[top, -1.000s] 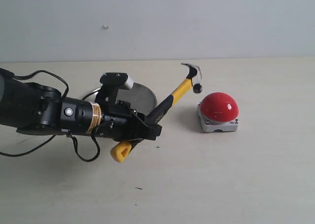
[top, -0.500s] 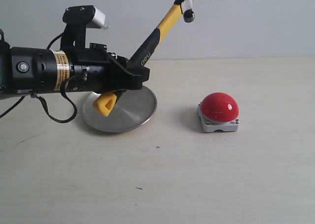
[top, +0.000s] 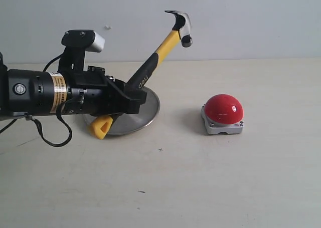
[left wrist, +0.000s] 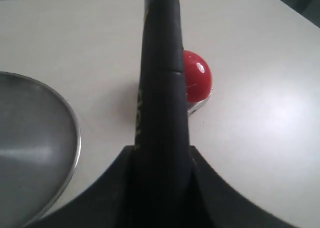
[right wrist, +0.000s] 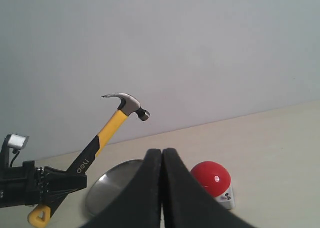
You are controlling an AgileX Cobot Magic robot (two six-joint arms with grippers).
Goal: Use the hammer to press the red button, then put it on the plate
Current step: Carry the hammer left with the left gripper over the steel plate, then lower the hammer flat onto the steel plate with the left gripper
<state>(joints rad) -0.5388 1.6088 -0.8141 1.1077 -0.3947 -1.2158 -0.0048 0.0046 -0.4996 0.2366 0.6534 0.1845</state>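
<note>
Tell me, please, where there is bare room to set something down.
Free: the table in front of the plate and red button, and the gap between them. Crowded: at the plate, where the left gripper holds the hammer.

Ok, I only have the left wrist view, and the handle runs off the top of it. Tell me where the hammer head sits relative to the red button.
Observer: The head of the hammer is raised high above the table. In the exterior view it is left of the red button, not over the dome.
Operator: Give me the handle's other end.
Observer: The yellow loop sticks out behind the left gripper, low by the near rim of the plate. I cannot tell whether they touch.
Operator: Report the right gripper.
Observer: The right gripper is shut and holds nothing.
</note>
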